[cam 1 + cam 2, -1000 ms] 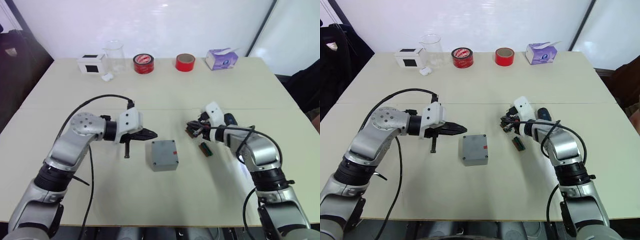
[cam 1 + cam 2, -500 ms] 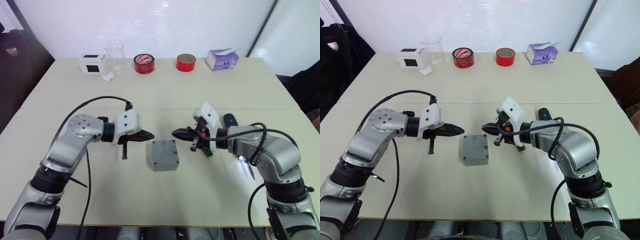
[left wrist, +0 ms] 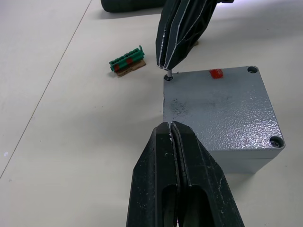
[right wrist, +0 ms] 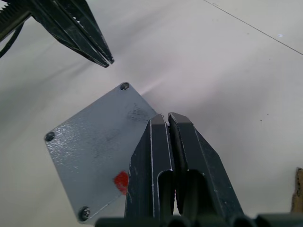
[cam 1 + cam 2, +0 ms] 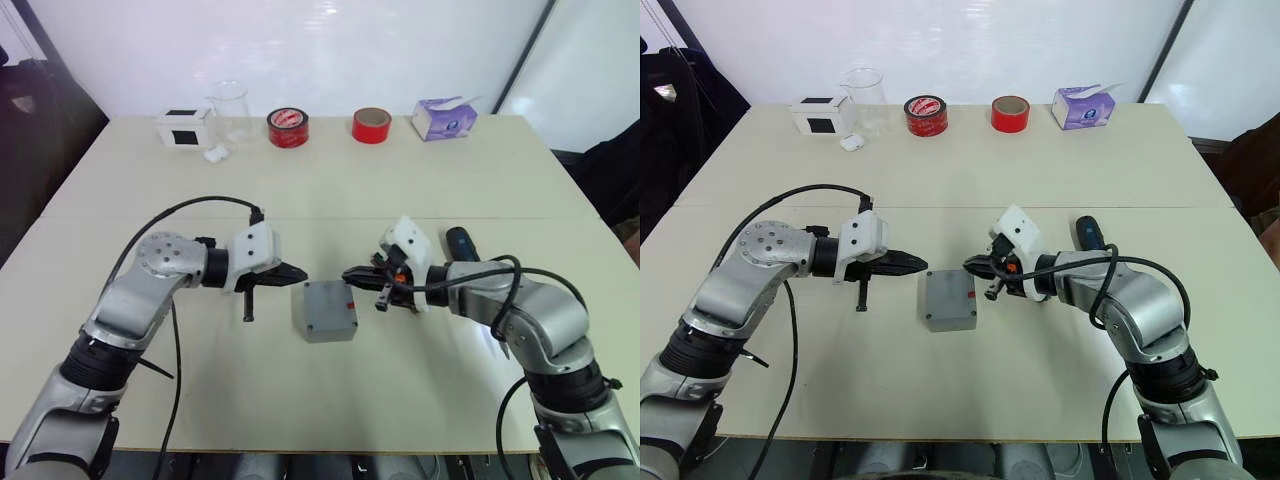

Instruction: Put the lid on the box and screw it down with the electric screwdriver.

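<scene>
Two head cameras look forward and down across the table (image 5: 330, 200), taking in both arms from above. Each wrist camera sits close, sighting along its own fingers from opposite sides. All four views share the box (image 5: 325, 310) at the table's centre.

A wide beige table (image 5: 330, 190) with a thin seam, a bright white wall (image 5: 300, 50) behind, dark floor (image 5: 30, 180) alongside.

Grey lid (image 3: 220, 111) pebbled glossy metal, table (image 5: 330, 190) smooth matt beige
</scene>
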Controlling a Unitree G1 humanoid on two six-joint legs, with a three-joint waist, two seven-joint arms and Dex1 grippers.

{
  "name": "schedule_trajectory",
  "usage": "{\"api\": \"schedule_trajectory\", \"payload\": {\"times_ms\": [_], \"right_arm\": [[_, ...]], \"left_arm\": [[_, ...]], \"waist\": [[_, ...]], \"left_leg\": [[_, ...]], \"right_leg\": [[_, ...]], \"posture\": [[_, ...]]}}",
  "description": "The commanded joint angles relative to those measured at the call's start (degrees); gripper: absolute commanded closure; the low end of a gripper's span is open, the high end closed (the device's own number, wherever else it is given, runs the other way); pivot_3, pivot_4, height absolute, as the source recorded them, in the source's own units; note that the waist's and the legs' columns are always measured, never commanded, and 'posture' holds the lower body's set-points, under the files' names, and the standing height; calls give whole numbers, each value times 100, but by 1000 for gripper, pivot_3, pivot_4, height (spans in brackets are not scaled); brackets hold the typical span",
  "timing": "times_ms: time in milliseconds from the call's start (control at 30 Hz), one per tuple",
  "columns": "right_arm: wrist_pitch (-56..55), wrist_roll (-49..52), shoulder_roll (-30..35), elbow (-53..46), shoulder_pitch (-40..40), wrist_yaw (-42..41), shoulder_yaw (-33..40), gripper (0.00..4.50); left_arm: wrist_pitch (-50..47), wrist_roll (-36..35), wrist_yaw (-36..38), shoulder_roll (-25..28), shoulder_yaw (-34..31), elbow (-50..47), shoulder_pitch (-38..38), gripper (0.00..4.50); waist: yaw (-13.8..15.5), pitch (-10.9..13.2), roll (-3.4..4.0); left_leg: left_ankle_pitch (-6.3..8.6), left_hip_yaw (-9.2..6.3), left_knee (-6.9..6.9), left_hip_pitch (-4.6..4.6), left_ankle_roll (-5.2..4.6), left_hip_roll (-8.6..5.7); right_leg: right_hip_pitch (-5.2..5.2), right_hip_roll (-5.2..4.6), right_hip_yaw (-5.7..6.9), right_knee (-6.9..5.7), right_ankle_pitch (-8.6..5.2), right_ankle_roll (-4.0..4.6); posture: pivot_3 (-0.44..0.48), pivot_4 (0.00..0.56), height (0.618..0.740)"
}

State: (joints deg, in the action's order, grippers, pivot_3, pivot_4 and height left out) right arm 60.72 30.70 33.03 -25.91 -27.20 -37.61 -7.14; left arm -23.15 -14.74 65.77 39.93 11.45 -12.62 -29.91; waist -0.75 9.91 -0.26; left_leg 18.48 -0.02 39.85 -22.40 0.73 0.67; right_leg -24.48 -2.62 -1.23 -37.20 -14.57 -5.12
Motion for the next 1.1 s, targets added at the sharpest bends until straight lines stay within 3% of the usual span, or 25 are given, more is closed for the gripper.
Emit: {"api": "schedule_trajectory", "payload": {"times_ms": [33,533,567,633,867,933,1100], "right_arm": [[-176,-60,19,-1,-45,6,-32,4459],[-370,-268,159,125,91,-99,-319,4459],[-367,-255,163,123,85,-113,-312,3938],[-347,-216,180,106,66,-147,-287,3537],[-184,-69,305,-58,-97,-205,-35,659],[45,77,406,-148,-274,-181,277,108],[1508,316,1196,187,-1062,17,990,46]], "left_arm": [[77,-35,-35,18,-60,-207,-13,4500],[34,-141,-69,-22,-115,-354,52,4500],[18,-167,-73,-20,-134,-372,48,4500],[-1,-201,-84,-5,-148,-405,47,4500],[-25,-304,-126,-5,-158,-488,54,4500],[-50,-405,-137,-32,-191,-535,15,4500],[-96,-685,-121,-174,-221,-697,-158,4500]], "waist": [[0,0,0],[1,0,0],[1,0,0],[2,0,0],[1,0,0],[1,1,0],[20,1,0]], "left_leg": [[0,0,0,0,0,0],[0,0,0,0,0,0],[0,0,0,0,0,1],[0,0,0,0,0,1],[0,0,0,0,0,1],[0,0,0,0,0,2],[0,0,4,-2,0,3]], "right_leg": [[0,0,0,0,0,0],[0,0,0,0,0,0],[0,0,0,0,0,0],[0,0,0,0,0,0],[0,0,0,0,0,0],[0,0,0,0,0,0],[0,-7,0,-1,0,0]], "posture": [[0,150,739],[0,150,739],[0,150,739],[0,150,739],[0,150,739],[0,150,739],[0,150,739]]}}
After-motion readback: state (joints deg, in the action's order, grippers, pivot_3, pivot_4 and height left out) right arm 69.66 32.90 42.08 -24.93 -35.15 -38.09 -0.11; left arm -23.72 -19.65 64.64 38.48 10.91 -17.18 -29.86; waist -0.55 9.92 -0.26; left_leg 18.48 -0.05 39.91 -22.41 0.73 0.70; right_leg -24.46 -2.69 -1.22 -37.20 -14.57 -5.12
